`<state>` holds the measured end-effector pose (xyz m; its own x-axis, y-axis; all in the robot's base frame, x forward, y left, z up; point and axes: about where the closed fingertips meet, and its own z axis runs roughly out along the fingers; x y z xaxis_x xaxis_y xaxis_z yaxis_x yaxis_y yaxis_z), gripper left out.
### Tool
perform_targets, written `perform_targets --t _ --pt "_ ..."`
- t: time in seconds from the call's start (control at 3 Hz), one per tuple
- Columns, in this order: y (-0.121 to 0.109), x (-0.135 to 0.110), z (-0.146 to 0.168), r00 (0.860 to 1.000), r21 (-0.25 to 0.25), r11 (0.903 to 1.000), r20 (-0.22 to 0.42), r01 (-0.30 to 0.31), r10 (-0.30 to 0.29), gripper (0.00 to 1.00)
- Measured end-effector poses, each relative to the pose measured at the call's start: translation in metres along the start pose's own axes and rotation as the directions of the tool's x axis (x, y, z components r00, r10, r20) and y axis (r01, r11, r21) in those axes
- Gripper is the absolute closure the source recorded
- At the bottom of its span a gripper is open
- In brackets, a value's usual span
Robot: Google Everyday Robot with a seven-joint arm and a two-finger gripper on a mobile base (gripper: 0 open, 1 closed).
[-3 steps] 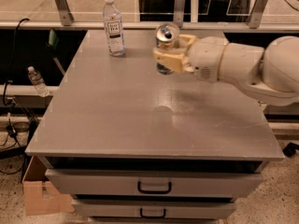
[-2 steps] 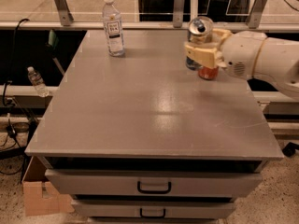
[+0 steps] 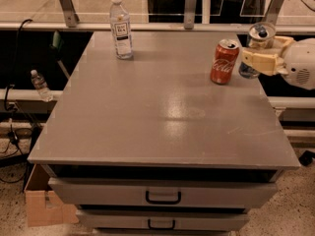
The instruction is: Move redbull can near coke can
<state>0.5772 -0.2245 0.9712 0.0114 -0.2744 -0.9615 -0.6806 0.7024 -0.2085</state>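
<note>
Tool [image 3: 250, 59] around half-hidden redbull can [image 3: 261, 34]

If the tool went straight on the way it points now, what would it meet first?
Likely the coke can: the tool, gripping the redbull can at the right edge of the table, points left toward it. Depth is unclear.

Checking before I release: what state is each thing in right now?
redbull can: gripped, tilted, just right of the coke can.
coke can: upright on the table, free.
gripper: shut on the redbull can, by the table's right edge.
water bottle: upright, capped, at the back left.
</note>
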Motion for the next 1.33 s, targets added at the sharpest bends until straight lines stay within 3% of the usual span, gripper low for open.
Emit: perform_targets --t 0.33,0.67,1.0,1.33 --pt "-0.022 0.02 -0.003 1.0 0.0 0.9995 0.001 -0.031 0.031 1.0" --pt "-0.041 0.042 0.013 0.997 -0.032 0.9969 0.009 -0.072 0.072 1.0" --pt "-0.048 0.057 0.025 0.994 -0.053 0.9929 0.006 -0.107 0.108 1.0" --pt "-0.05 0.071 0.029 0.989 -0.055 0.988 -0.004 -0.145 0.144 0.83"
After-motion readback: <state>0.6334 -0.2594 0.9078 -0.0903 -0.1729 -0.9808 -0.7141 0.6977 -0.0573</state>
